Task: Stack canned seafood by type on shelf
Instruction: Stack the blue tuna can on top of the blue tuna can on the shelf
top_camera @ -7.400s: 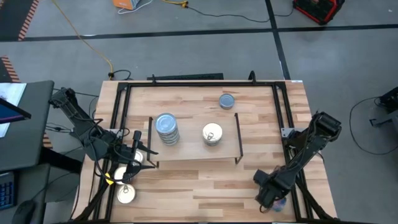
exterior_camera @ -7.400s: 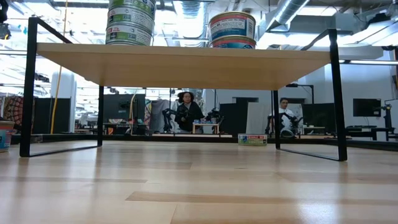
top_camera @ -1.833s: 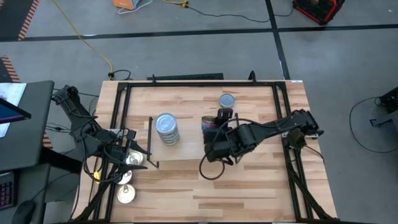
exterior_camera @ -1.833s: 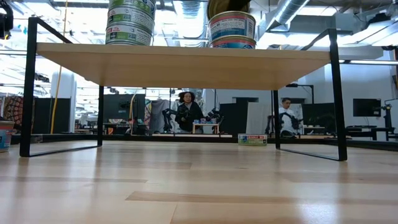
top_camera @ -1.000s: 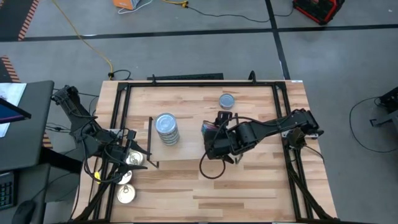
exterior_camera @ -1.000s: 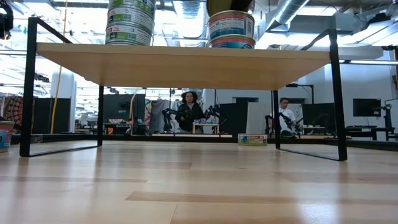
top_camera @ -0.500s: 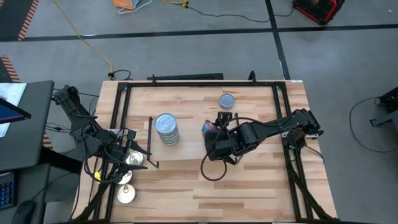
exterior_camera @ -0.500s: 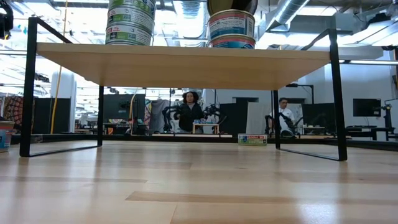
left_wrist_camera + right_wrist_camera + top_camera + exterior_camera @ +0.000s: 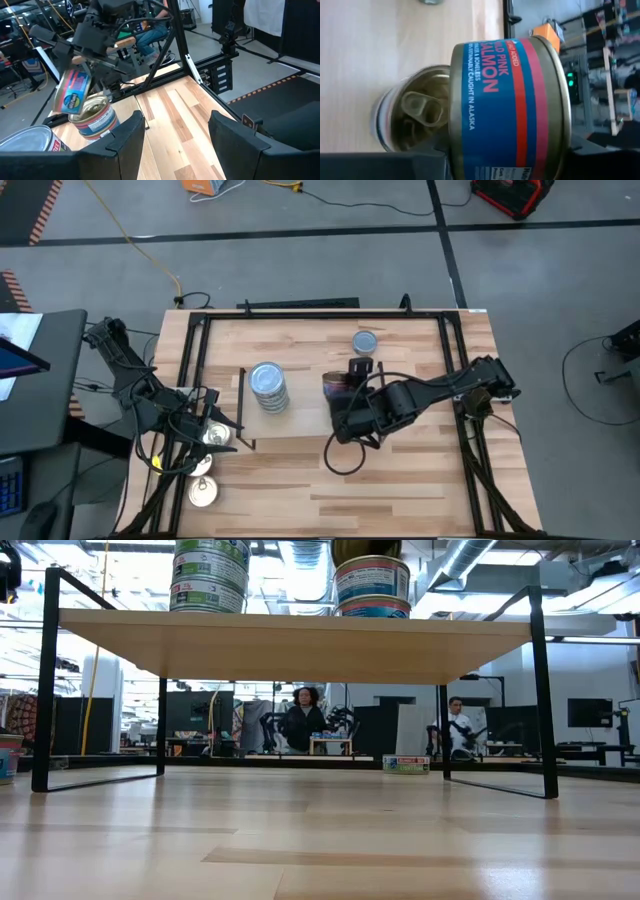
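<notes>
One pink-salmon tin [image 9: 507, 107], clamped in the right gripper [image 9: 340, 395], now hangs tilted over the pull-tab stack [image 9: 412, 112] on the shelf [image 9: 300, 640], having crossed from the table's edge; left gripper [image 9: 172, 132] waits half open.

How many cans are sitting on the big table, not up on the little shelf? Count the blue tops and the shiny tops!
Blue-grey tin: 1, behind the shelf.
Shiny tins: 3, by the left gripper, one partly hidden.
Total: 4.
Not counted: the salmon tin held in the right gripper over the shelf.
</notes>
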Motion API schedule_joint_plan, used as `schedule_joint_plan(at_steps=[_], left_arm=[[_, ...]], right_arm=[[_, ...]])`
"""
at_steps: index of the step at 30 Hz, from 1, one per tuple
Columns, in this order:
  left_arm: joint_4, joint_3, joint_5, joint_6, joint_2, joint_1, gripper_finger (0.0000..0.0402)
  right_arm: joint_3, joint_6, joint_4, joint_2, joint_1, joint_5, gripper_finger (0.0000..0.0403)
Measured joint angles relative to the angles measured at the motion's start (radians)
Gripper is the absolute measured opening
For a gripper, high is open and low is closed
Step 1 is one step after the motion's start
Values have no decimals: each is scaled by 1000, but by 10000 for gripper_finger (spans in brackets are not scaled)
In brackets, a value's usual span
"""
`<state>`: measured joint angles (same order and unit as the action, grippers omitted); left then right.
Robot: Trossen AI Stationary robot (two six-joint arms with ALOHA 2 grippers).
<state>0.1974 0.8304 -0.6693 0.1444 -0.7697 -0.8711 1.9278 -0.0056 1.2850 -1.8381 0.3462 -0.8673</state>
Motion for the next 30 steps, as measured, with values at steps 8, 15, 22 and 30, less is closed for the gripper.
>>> schedule_joint_plan(at_steps=[8, 15, 22, 30], left_arm=[[0, 0, 0, 0, 0, 0, 210], [0, 0, 0, 0, 0, 0, 210], [1, 0, 0, 0, 0, 0, 210], [7, 0, 0, -1, 0, 0, 210]], right_arm=[[0, -29, 19, 0, 12, 16, 230], [0, -87, 27, 0, 14, -17, 225], [1, -102, 27, -24, 14, -27, 228], [0, 2, 50, -26, 19, 54, 300]])
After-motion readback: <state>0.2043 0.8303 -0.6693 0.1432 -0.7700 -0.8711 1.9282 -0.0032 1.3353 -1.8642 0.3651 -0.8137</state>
